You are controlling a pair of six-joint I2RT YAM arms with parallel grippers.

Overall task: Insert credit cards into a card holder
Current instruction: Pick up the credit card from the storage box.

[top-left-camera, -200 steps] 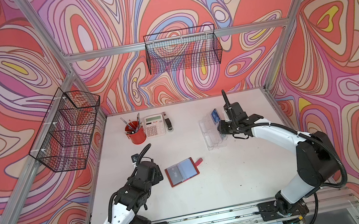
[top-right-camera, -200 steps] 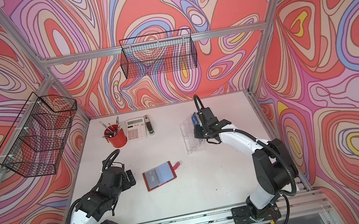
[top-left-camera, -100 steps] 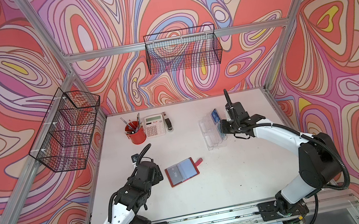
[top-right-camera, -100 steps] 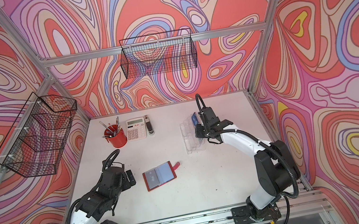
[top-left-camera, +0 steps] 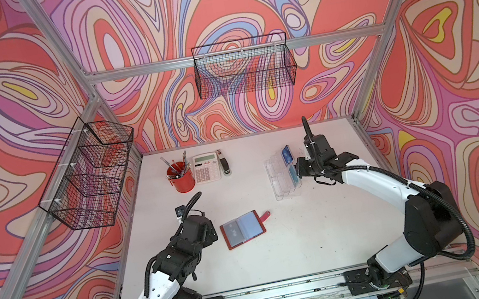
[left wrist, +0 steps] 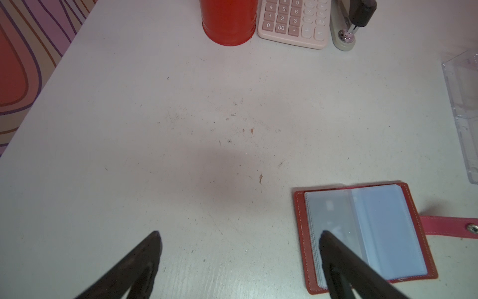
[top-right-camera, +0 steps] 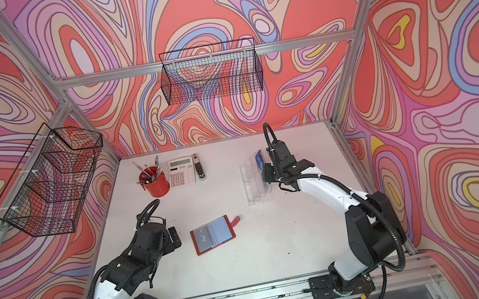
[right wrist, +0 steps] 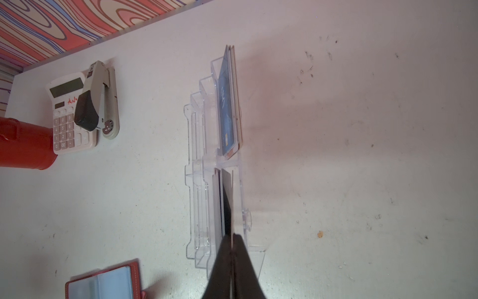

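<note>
Both jaws of the right end effector (right wrist: pixel 232 242) pinch an upright credit card (right wrist: pixel 232 202) in the clear stand (right wrist: pixel 199 181). The left end effector (left wrist: pixel 239 234) gapes wide just beside the red card holder (top-left-camera: pixel 243 229), which lies open on the counter (top-left-camera: pixel 312 227), its tab (top-left-camera: pixel 264 216) pointing toward the stand. Behind it, a calculator (left wrist: pixel 292 23) shows a "00" key.

Right claw (right wrist: pixel 232 237) now tight around a credit card (right wrist: pixel 227 202).

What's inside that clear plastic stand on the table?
The stand holds cards in its back row only: blue cards in the far slot, a second stack in the near slot, which the right tool pinches. Cards behind the front ones are hidden.
</note>
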